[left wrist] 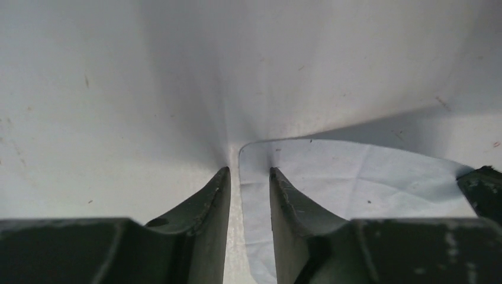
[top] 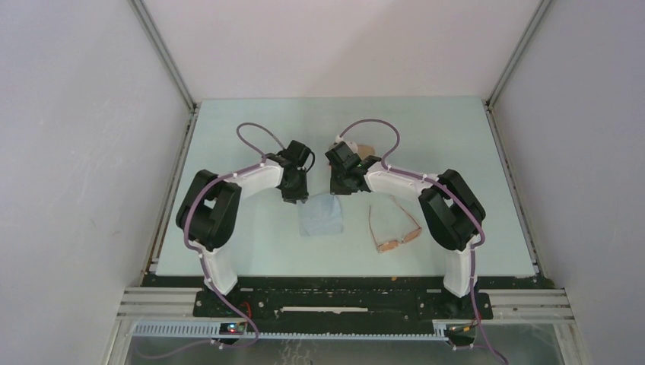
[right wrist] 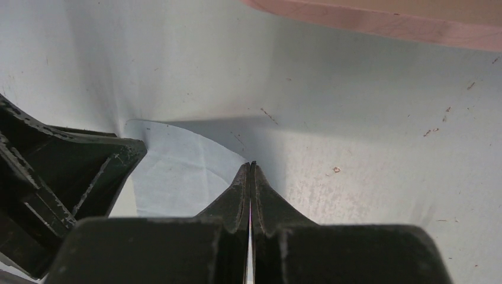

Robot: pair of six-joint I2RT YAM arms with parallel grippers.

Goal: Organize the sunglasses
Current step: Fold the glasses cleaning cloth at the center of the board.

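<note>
Sunglasses (top: pixel 398 239) — one pair — beside one blue cloth (top: pixel 320 215), one pink case (right wrist: pixel 379 15)

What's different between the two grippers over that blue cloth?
The left gripper has its jaws apart; the right gripper is pressed shut. The cloth has its edge between the left gripper's jaws, and a corner pinched in the right gripper. Both hang low over the table, near each other.

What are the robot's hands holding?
Left jaws stand open over the cloth's edge, holding nothing. Right jaws are shut at its edge; they pinch it by a corner.
</note>
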